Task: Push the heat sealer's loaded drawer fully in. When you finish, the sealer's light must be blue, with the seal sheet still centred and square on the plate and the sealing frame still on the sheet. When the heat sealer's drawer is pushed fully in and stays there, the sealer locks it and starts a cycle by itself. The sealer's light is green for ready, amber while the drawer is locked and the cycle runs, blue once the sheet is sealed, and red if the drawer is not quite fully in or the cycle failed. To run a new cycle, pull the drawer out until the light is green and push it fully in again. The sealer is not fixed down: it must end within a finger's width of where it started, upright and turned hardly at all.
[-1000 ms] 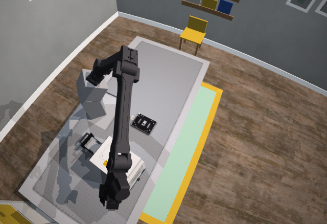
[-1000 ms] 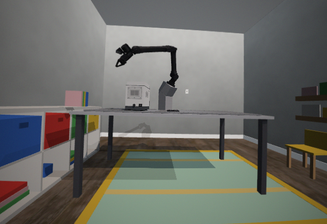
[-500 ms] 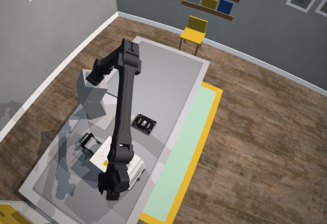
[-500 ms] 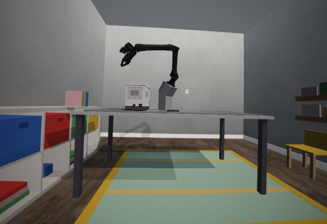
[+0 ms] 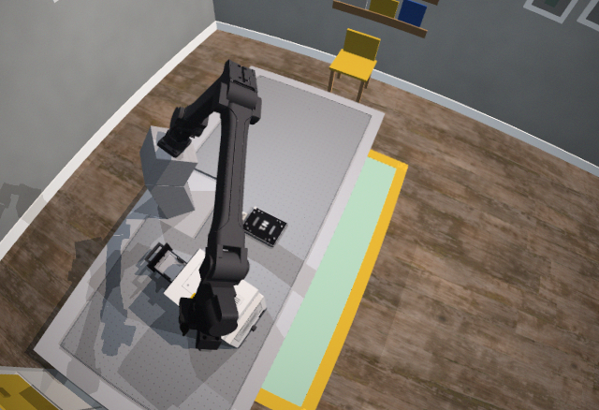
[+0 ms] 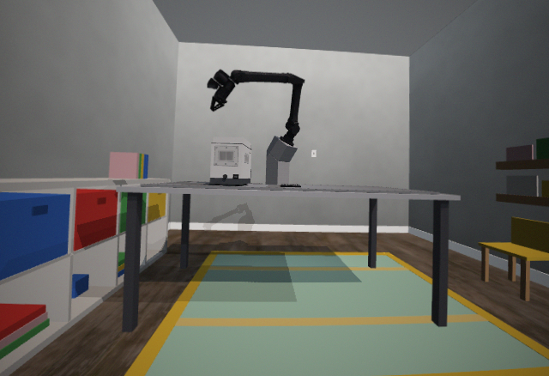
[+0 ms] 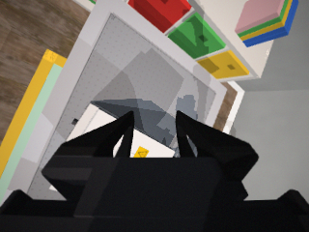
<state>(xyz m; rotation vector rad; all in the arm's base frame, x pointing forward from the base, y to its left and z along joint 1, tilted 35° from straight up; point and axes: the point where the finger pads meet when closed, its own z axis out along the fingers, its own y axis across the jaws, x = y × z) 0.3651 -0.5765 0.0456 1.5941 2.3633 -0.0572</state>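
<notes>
Presently the black parallel gripper (image 6: pixel 216 106) hangs high above the white box-shaped heat sealer (image 6: pixel 230 160) on the grey table (image 6: pixel 399 193), jaws partly open and holding nothing, presumably positioned for a descent. The sealer's black drawer (image 5: pixel 161 259) projects toward the far left side. A yellow warning label (image 7: pixel 140 152) is visible; no writing legible.
</notes>
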